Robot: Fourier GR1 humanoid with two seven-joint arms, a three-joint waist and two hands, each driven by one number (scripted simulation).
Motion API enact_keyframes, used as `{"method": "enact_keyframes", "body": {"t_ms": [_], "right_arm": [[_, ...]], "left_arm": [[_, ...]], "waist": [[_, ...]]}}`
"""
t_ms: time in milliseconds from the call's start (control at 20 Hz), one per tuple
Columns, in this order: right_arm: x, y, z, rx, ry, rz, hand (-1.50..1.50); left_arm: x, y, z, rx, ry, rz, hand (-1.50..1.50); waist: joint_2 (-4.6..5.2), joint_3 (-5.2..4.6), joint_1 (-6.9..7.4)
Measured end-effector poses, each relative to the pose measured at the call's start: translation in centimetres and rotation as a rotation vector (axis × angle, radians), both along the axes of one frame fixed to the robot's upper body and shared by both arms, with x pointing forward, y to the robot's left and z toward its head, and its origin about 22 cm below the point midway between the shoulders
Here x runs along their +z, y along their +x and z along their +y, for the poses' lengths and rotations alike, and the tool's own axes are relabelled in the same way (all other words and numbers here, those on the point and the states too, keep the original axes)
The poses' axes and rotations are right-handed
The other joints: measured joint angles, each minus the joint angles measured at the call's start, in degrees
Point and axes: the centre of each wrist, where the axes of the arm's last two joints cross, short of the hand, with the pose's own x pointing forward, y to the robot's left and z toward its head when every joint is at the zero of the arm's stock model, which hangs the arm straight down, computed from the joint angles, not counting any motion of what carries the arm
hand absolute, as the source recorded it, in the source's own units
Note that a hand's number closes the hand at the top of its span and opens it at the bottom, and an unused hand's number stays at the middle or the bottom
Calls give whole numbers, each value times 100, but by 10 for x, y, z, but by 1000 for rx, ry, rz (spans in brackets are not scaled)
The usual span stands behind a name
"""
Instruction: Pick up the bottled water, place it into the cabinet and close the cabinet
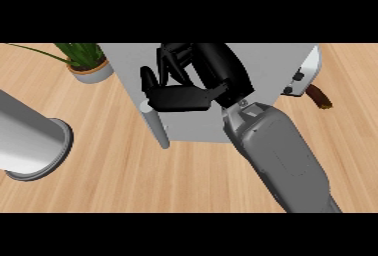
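right hand (177,97) rests open-fingered against the cabinet (269,62) by its door (153,124); bottle unseen, so closing seems underway; next, push it shut.

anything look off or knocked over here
Nothing stands out. The potted plant stands upright on the floor, and the right hand lies against the grey cabinet. The bottled water is not visible, so its state cannot be judged.
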Motion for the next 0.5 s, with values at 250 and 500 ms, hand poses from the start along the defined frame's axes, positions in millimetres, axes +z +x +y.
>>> {"method": "enact_keyframes", "body": {"t_ms": [250, 500], "right_arm": [[-6, 5, -2, 2, -4, -28, 150], [-9, 8, -3, -2, -11, -44, 150]], "left_arm": [[2, 6, 1, -21, -5, -4, 150], [5, 11, 0, -41, -8, -10, 150]], "waist": [[-52, -11, 31], [-79, -15, 58]]}}
